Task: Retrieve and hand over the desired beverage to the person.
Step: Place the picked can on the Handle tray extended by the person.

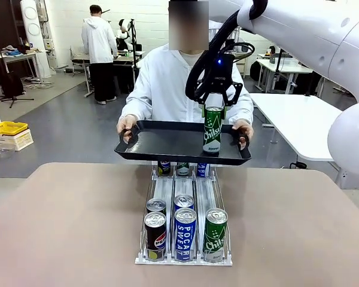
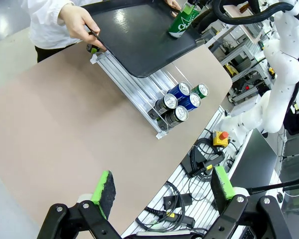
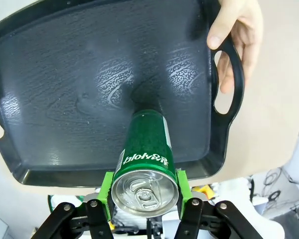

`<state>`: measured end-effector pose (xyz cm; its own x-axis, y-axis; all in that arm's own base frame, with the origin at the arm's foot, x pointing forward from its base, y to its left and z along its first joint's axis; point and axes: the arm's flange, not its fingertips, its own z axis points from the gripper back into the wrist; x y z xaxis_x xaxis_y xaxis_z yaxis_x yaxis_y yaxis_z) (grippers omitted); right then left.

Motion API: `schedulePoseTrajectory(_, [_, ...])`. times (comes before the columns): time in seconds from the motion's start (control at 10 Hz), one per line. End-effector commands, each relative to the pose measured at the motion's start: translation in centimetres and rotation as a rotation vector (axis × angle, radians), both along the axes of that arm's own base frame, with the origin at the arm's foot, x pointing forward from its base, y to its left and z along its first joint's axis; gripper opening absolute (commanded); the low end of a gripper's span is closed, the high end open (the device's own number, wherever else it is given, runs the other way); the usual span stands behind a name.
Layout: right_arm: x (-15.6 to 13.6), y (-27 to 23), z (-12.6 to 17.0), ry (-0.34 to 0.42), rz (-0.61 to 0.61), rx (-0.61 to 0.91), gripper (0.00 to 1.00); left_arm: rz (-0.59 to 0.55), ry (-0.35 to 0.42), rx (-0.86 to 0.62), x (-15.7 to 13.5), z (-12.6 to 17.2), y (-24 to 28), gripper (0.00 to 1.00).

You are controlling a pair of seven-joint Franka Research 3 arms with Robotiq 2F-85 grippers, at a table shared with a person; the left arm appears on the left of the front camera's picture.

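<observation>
Bright, even overhead room light; shadows soft. White glare patches on black tray [image 3: 65,99] in both wrist views. Lid of green can [image 3: 147,144] glints, sharp focus. Wide-angle bending at wrist-view edges. Front view crisp near, softer far.

We saw a yellow crate [image 1: 7,127] on a white box [image 1: 15,142] at the far left, and a red stop button [image 2: 223,135] beside black cables [image 2: 202,158].

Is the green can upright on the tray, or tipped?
Upright. The green aluminium soda can stands vertical, base meeting the black plastic tray, top between the right pincer's green pads.
</observation>
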<state>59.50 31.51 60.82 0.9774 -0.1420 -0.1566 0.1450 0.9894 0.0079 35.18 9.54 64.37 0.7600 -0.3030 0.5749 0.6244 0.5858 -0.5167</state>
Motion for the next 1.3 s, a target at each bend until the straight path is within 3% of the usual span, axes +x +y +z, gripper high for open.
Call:
schedulePoseTrajectory(0.0, [1.7,0.4,1.2,-0.001,0.029,-0.016,1.00,-0.015,-0.015,-0.017,0.0,0.2,0.1,1.00])
schedulePoseTrajectory(0.6, [0.4,0.0,3.0,-0.049,0.041,0.000,1.00,-0.015,-0.015,-0.017,0.0,0.2,0.1,1.00])
schedulePoseTrajectory(0.8, [-4.2,-1.3,7.5,-0.176,0.100,0.062,1.00,-0.015,-0.015,-0.017,0.0,0.2,0.1,1.00])
schedulePoseTrajectory(0.9, [-8.2,-2.4,9.8,-0.258,0.176,0.106,1.00,-0.015,-0.015,-0.017,0.0,0.2,0.1,1.00])
schedulePoseTrajectory(1.2, [-16.7,-7.7,11.3,-0.410,0.387,0.193,1.00,-0.015,-0.015,-0.017,0.0,0.2,0.1,1.00])
